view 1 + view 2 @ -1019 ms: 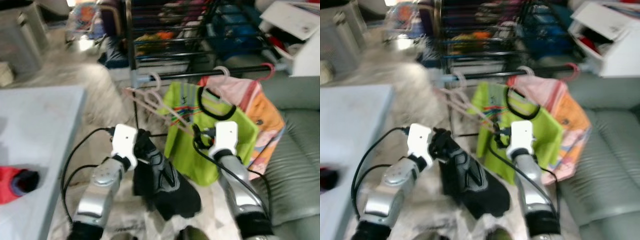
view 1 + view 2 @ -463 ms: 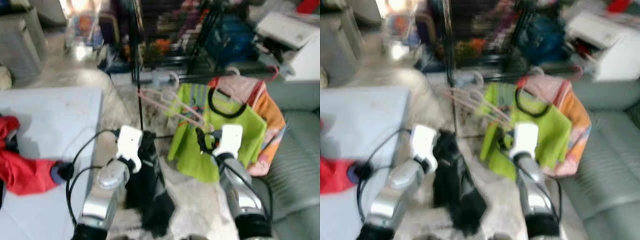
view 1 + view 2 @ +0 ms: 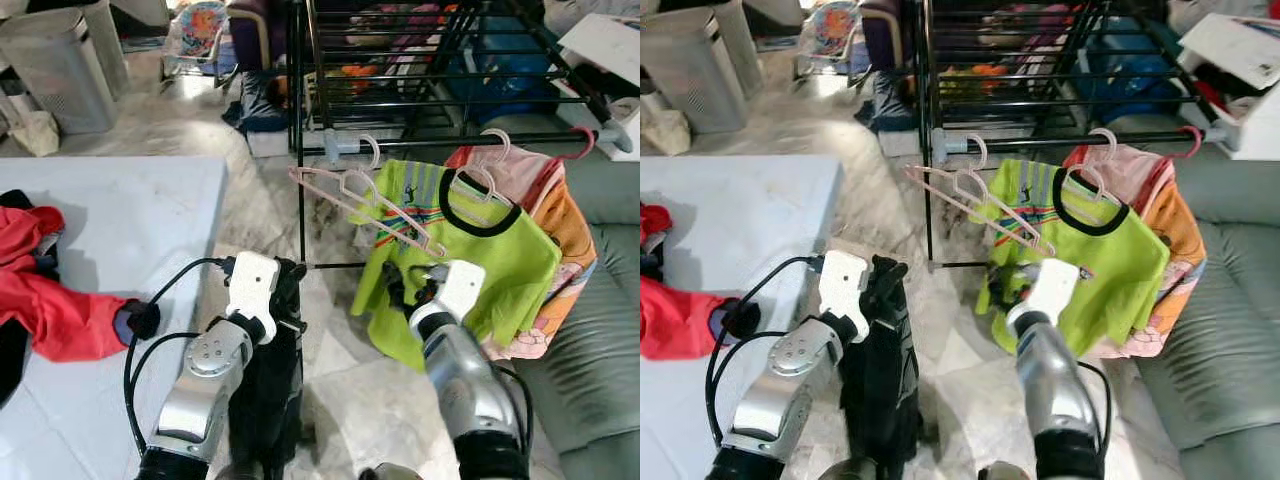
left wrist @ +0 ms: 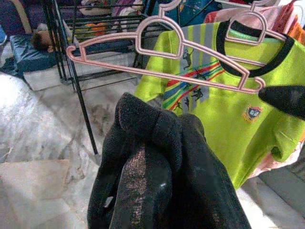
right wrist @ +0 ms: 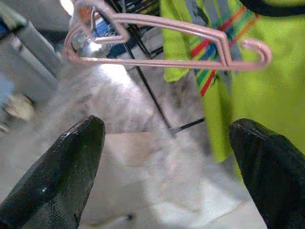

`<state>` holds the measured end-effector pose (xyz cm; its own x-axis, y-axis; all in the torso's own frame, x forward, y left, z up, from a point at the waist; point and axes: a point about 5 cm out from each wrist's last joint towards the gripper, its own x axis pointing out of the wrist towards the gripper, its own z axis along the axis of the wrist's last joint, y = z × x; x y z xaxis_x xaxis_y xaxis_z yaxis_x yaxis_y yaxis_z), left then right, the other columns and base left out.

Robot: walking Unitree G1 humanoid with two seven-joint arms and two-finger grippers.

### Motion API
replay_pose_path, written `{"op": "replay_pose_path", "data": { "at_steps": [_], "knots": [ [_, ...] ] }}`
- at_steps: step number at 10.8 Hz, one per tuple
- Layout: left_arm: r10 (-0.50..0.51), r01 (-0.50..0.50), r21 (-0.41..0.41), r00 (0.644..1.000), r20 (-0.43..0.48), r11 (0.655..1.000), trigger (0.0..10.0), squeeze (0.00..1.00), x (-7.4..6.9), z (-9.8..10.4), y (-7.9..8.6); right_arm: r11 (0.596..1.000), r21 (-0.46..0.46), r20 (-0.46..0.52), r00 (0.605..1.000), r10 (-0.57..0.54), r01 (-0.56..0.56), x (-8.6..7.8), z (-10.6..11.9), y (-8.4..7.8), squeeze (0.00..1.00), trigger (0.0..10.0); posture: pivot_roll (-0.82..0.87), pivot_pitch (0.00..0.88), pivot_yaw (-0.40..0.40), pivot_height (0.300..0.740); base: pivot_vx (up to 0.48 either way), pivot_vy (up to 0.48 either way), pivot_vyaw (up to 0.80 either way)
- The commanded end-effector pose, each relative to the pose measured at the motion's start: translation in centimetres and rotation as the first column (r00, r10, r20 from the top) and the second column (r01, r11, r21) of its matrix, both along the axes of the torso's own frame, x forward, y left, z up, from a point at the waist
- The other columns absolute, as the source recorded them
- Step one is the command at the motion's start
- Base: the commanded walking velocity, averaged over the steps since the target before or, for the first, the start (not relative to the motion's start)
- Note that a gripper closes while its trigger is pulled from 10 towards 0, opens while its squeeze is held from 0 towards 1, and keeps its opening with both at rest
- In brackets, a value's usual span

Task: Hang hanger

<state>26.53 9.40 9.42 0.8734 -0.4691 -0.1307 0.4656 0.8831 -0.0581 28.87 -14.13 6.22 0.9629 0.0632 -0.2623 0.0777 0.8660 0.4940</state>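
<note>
Right gripper [image 5: 167, 167] wide apart below empty pink hanger [image 3: 365, 205], left gripper [image 3: 285, 290] clutching black garment [image 3: 265, 385] beside rack [image 3: 420, 60]

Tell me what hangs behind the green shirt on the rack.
Behind the green shirt hangs a pink and orange garment on its own hanger; only its top and right edge show, the rest is covered.

We see a smooth pink plastic hanger [image 4: 167, 57] beyond our fingers, black cloth [image 4: 162, 176] bunched between them, a black metal rack [image 3: 420, 70], and glossy marble floor [image 3: 250, 170].
</note>
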Motion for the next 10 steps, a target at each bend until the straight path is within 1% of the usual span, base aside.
{"op": "replay_pose_path", "data": {
  "at_steps": [1,2,3,4,5,6,7,8,9,10],
  "knots": [
    [-0.013,0.014,-0.016,0.998,0.055,1.0,10.0,0.0,0.1,1.3,0.0,0.975,0.224,-0.02,1.0,0.009,-0.004,0.2,0.3,2.8,0.0,10.0,0.02,0.039,0.007,0.74,0.0,0.0,0.0],
    [-0.018,0.019,-0.013,0.998,0.053,1.0,10.0,0.0,0.1,1.3,0.0,0.908,0.419,-0.074,0.997,0.037,-0.003,-0.1,-0.7,4.9,0.0,10.0,0.03,0.041,0.015,0.74,0.0,0.0,0.0],
    [-0.03,0.031,-0.004,0.998,0.053,1.0,10.0,0.0,-0.1,1.4,0.2,0.859,0.512,-0.083,0.994,0.065,-0.014,0.0,-1.4,6.1,0.0,10.0,0.04,0.044,0.024,0.74,0.0,0.0,0.0],
    [-0.03,0.03,-0.001,0.998,0.052,1.0,10.0,0.0,-0.1,1.4,0.5,0.85,0.527,-0.074,0.996,0.04,0.005,0.7,-1.4,5.2,0.0,10.0,0.04,0.043,0.027,0.74,0.0,0.0,0.0],
    [-0.03,0.03,0.002,0.998,0.051,1.0,10.0,0.0,0.0,1.4,0.6,0.765,0.643,-0.025,0.998,0.058,-0.029,1.6,-0.9,4.4,0.0,10.0,0.04,0.041,0.029,0.74,0.0,0.0,0.0],
    [-0.029,0.029,-0.002,0.998,0.059,1.0,10.0,0.0,0.2,1.6,0.4,0.736,0.666,0.044,0.991,0.126,-0.123,2.3,-0.2,3.6,0.0,10.0,0.04,0.034,0.028,0.74,0.0,0.0,0.0],
    [-0.029,0.029,-0.008,0.997,0.072,1.0,10.0,0.0,0.4,1.9,0.1,0.83,0.519,0.076,0.978,0.193,-0.204,2.8,0.2,2.7,0.0,10.0,0.04,0.033,0.025,0.74,0.0,0.0,0.0],
    [-0.018,0.019,-0.015,0.997,0.073,1.0,10.0,0.0,0.3,1.9,0.3,0.949,-0.036,0.083,0.946,0.314,-0.312,3.0,0.7,1.5,0.0,10.0,0.03,0.035,0.021,0.74,0.0,0.0,0.0],
    [-0.01,0.011,-0.01,0.998,0.069,1.0,10.0,0.0,0.3,1.8,0.5,0.892,-0.266,0.089,0.912,0.399,-0.365,2.6,0.9,1.2,0.0,10.0,0.02,0.037,0.018,0.74,0.0,0.0,0.0],
    [0.013,-0.013,-0.008,0.998,0.062,1.0,10.0,0.0,0.2,1.5,0.6,0.844,-0.397,0.113,0.893,0.435,-0.36,1.5,1.5,0.5,0.0,10.0,0.01,0.036,0.009,0.74,0.0,0.0,0.0]
  ]
}}
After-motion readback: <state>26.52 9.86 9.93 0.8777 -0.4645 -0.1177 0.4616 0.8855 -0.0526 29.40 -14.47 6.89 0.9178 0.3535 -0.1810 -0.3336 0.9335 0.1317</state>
